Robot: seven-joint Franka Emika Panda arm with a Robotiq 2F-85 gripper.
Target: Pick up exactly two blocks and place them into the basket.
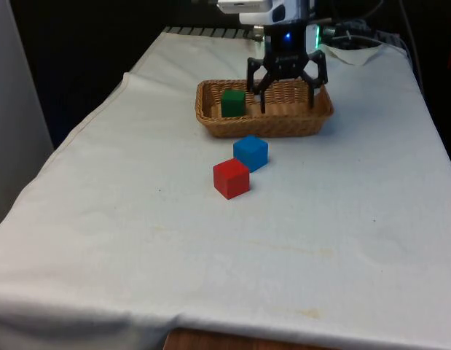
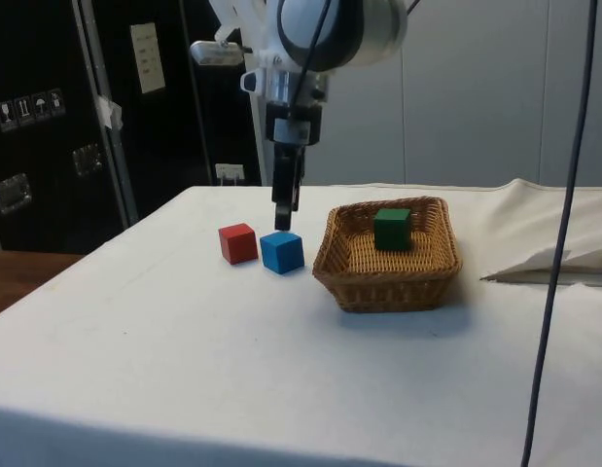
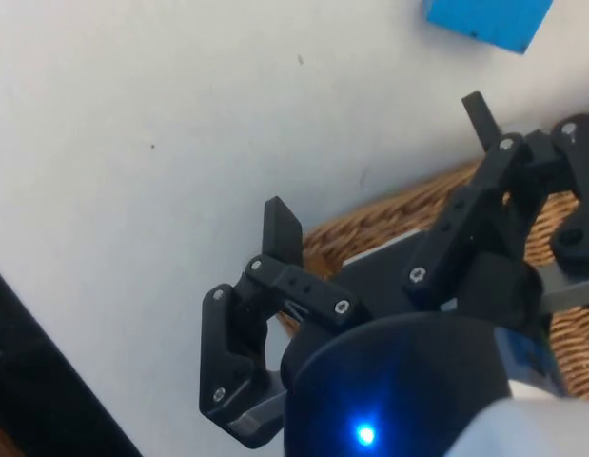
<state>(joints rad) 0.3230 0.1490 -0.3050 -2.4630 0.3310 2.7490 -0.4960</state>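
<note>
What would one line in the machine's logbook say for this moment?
black two-finger gripper: open, empty, above white cloth beside woven wicker basket | green cube block: in basket | blue cube block, red cube block: on white cloth

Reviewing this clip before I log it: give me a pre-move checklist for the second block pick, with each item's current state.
1. Gripper open and empty: ok.
2. Green block inside the basket: ok.
3. Only one block in the basket so far: ok.
4. Blue block on the cloth, top uncovered: ok.
5. Red block close beside the blue block; room for a finger between them: cannot tell.
6. Gripper centred over the blue block: not ok.
</note>
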